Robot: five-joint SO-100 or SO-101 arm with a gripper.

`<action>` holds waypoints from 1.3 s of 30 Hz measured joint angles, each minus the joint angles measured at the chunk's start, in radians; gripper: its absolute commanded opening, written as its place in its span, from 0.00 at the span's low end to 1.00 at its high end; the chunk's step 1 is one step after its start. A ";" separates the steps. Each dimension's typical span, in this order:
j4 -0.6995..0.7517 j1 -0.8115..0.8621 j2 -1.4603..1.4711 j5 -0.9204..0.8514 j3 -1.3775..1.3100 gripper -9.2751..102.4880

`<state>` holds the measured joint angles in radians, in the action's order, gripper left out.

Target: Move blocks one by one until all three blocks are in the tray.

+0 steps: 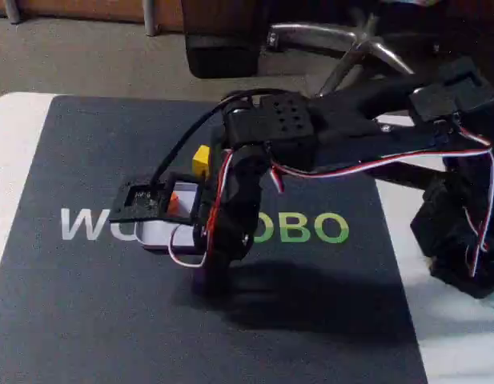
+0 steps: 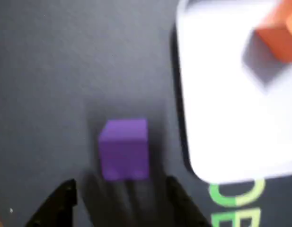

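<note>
In the wrist view the purple block sits on the dark mat, just ahead of my open gripper, whose two black fingertips stand a little wider than the block. The white tray lies to the right with the orange block inside it. In the fixed view the arm leans over the tray. The orange block shows in the tray. The yellow block rests on the mat just behind the tray, beside the arm.
A dark mat with white and green lettering covers the white table. The arm's base stands at the right. A chair base is on the floor beyond the table.
</note>
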<state>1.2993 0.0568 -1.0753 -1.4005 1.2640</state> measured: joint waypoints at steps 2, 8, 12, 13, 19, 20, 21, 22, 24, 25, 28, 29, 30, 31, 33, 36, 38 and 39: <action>0.000 0.003 0.032 0.000 -0.026 0.28; 0.000 0.011 0.091 0.000 -0.084 0.23; 0.000 0.011 0.109 0.000 -0.112 0.13; -0.002 0.011 0.112 0.000 -0.114 0.09; 0.000 0.011 0.112 0.002 -0.121 0.01; 0.000 0.011 0.112 0.002 -0.121 0.01; 0.000 0.011 0.112 0.005 -0.121 0.01; 0.000 0.011 0.112 0.009 -0.121 0.01; 0.000 0.011 0.112 0.018 -0.123 0.01; 0.000 0.011 0.112 0.026 -0.123 0.01; 0.000 0.011 0.087 0.061 -0.123 0.01; 0.000 0.014 0.077 0.078 -0.133 0.01; 0.000 0.018 0.064 0.097 -0.144 0.01; 0.000 0.028 0.049 0.110 -0.152 0.01; 0.000 0.044 0.020 0.135 -0.158 0.01; 0.000 0.061 -0.021 0.167 -0.158 0.01; 0.000 0.074 -0.041 0.183 -0.158 0.01; 0.000 0.084 -0.048 0.187 -0.158 0.01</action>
<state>1.2993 0.1411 -1.1229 -1.2134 1.1060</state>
